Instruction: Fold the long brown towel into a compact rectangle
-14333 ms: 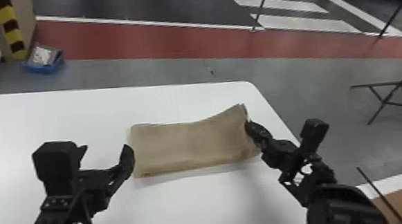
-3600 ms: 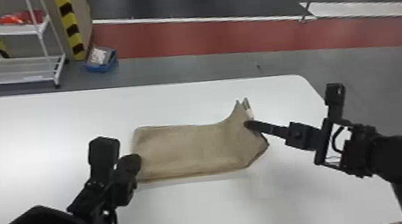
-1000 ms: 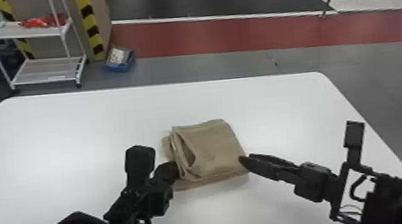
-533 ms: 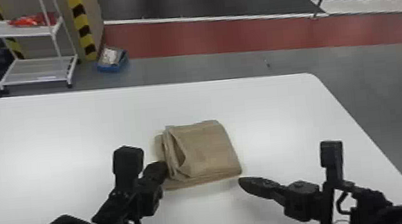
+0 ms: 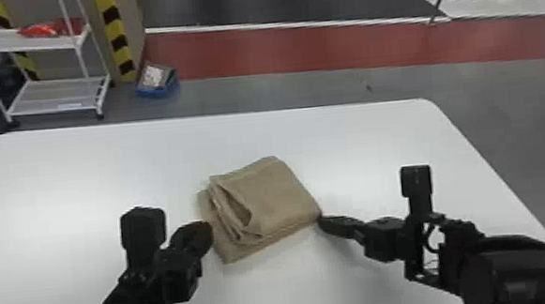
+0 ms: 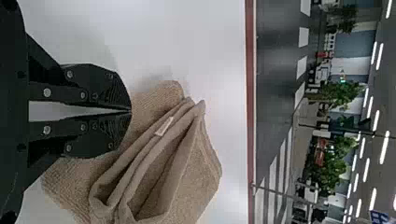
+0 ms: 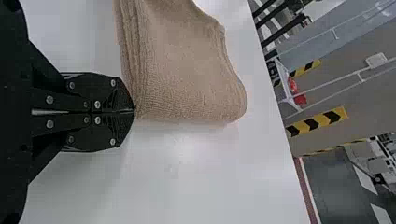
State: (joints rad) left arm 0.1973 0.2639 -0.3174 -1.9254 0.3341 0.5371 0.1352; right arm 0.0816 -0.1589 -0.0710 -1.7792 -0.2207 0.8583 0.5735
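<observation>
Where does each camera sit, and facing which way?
Head view: on the head, facing forward and down at the towel; left arm and right arm show.
Left wrist view: on its wrist, facing the towel past the left gripper.
Right wrist view: on its wrist, likewise past the right gripper.
Both wrist views share the towel and table.

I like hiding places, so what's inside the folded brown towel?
Where the towel gapes, I see more brown layers and a pale label. Folds cover what's deeper, so I can't tell.
</observation>
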